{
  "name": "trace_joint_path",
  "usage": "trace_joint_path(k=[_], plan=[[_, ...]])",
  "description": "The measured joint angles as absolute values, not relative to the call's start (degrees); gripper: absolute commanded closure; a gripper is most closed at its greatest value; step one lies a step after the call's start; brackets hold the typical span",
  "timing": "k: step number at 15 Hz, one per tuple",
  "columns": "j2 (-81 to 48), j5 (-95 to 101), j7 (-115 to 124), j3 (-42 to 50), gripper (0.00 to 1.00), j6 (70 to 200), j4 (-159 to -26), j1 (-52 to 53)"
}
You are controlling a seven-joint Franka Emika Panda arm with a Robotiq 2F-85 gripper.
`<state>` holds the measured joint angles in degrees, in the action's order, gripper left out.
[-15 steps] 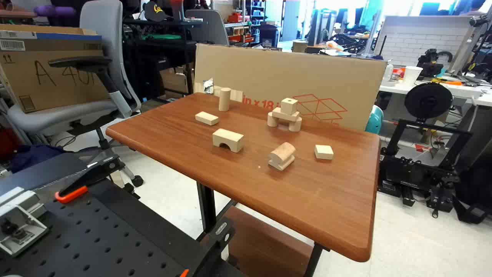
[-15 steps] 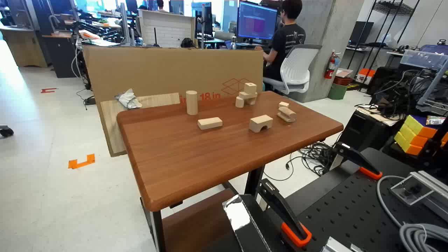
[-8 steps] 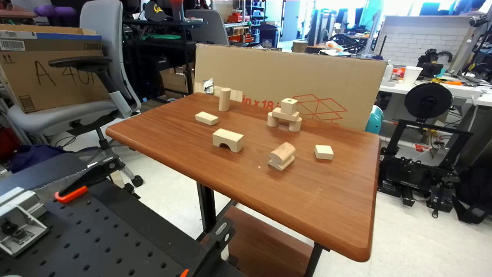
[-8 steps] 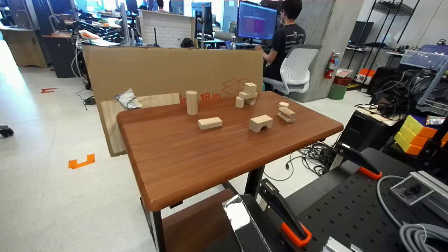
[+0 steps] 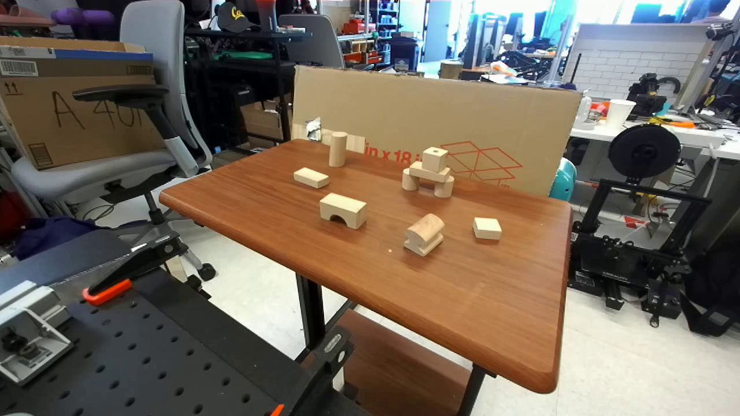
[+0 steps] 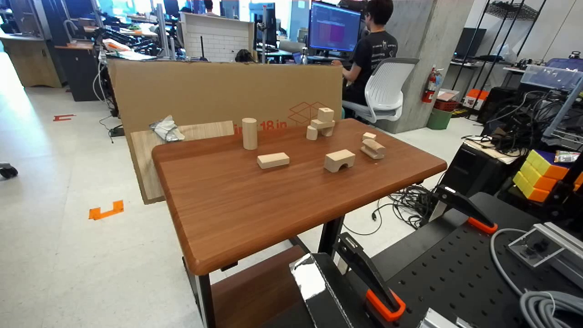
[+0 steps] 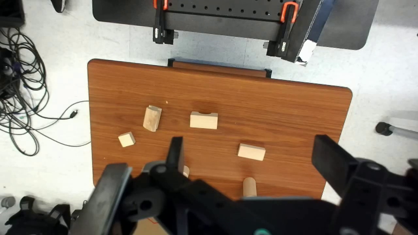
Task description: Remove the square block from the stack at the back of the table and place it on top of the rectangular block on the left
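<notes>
The room was a crowded workshop, with a grey chair (image 5: 167,52) at one side and a large cardboard sheet (image 5: 370,98) standing behind the reddish table (image 5: 480,294). In both exterior views I found no difference during the last second: no block had moved. For the task this meant, in my judgement, that the work was not yet begun. The pincer (image 7: 249,148) appeared only in the wrist view; it was spread wide and held nothing. Whether it was moving, I could not tell.

The square block (image 5: 435,159) was on the top of the stack (image 6: 322,124), resting on a flat bridge piece (image 5: 426,173) which lay across two rounded supports (image 5: 410,180). The rectangular block (image 5: 311,178) lay flat on the left part of the table, with nothing upon it.

Near it stood an upright cylinder (image 5: 338,149), which could perhaps be knocked during the placing. The arch block (image 5: 343,211), the grooved block (image 5: 425,236) and a small flat block (image 5: 487,229) lay apart from both places and seemed little obstacle. The cardboard sheet was close behind the stack, so an approach from above seemed wiser; the bridge piece could slide under a careless grip.
</notes>
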<state>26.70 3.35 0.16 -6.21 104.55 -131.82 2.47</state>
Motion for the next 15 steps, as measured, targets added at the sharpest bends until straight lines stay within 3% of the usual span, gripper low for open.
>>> trace_joint_path(k=[9,15], plan=[[26.03,3.34,-1.11,-5.86,0.0,105.18,-131.83,2.48],[18.24,3.34,-6.71,-2.44,0.0,110.53,-129.12,2.33]])
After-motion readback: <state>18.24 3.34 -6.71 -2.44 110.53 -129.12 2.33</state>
